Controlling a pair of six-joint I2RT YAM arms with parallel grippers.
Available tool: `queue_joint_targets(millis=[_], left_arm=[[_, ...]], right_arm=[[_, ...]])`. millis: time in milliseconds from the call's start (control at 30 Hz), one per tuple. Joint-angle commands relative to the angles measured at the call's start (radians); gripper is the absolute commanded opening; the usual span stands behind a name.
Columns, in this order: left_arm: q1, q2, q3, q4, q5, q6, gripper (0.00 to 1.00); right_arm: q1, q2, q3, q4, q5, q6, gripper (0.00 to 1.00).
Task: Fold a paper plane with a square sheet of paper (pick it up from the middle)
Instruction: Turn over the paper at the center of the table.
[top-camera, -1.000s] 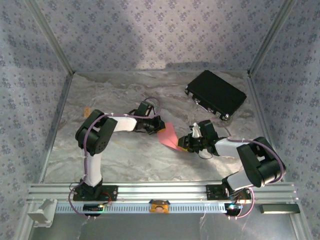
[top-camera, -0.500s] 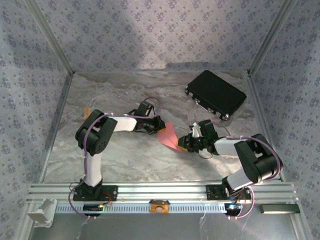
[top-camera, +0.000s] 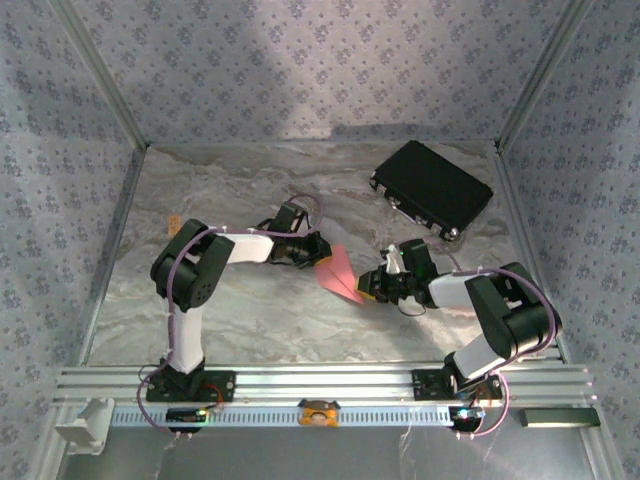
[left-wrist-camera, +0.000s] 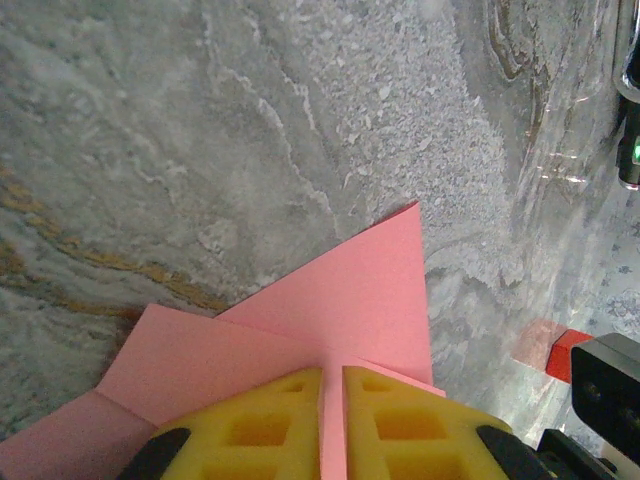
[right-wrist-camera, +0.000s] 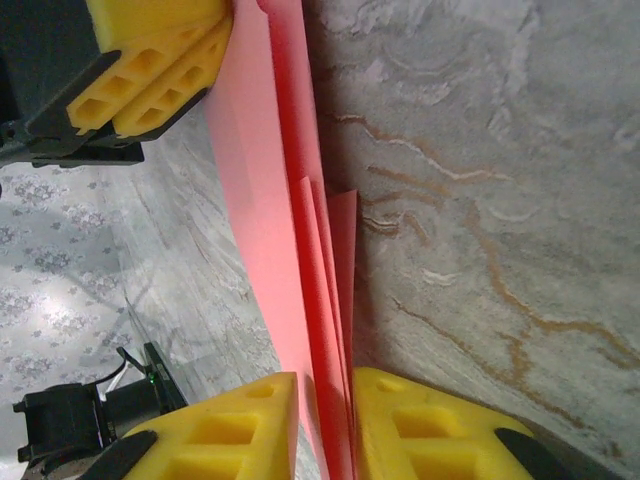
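Left gripper (left-wrist-camera: 333, 373) clamps the paper plane (left-wrist-camera: 368, 292) while right gripper closes on it; equal tension should keep its crease aligned.

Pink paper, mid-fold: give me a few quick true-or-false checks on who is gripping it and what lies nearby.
The left gripper is clamped on the pink paper. True.
The right gripper hangs open, clear of the paper. False: its pads are closing on the folded layers.
The paper is a flat, unfolded square. False: it is folded, with a pointed corner.
The black case lies at the far right, apart from the paper. True.
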Motion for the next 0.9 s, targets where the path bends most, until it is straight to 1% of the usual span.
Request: queue_joint_targets(millis=[0, 100, 200, 333, 400, 467, 600, 700, 767, 867], left_arm=[[-0.004, 0.0, -0.024, -0.046, -0.024, 0.005, 0.14], [-0.004, -0.01, -0.024, -0.04, -0.025, 0.003, 0.15], [-0.005, -0.03, -0.026, -0.032, -0.022, 0.002, 0.2], [-0.013, -0.082, -0.059, 0.039, -0.019, 0.023, 0.32], [-0.021, -0.115, -0.073, 0.044, -0.045, 0.045, 0.37], [-0.032, -0.162, -0.1, 0.049, -0.088, 0.062, 0.42], [-0.043, -0.263, -0.154, 0.042, -0.175, 0.091, 0.51], [-0.045, -0.343, -0.202, 0.039, -0.242, 0.103, 0.56], [-0.045, -0.408, -0.236, 0.039, -0.296, 0.108, 0.6], [-0.045, -0.491, -0.282, 0.04, -0.374, 0.107, 0.65]], right_arm=[[-0.007, 0.01, 0.01, 0.021, -0.033, -0.016, 0.19], [-0.007, 0.01, 0.01, 0.021, -0.039, -0.018, 0.15], [-0.007, 0.004, 0.01, 0.017, -0.037, -0.021, 0.1], [-0.008, -0.031, 0.012, -0.013, -0.023, -0.031, 0.06], [-0.008, -0.067, 0.021, -0.063, 0.001, -0.053, 0.05], [-0.006, -0.121, 0.039, -0.153, 0.051, -0.097, 0.04], [0.029, -0.25, 0.1, -0.391, 0.214, -0.222, 0.03], [0.083, -0.35, 0.179, -0.588, 0.373, -0.312, 0.03], [0.132, -0.399, 0.239, -0.708, 0.523, -0.36, 0.02], [0.198, -0.441, 0.309, -0.83, 0.729, -0.379, 0.02]])
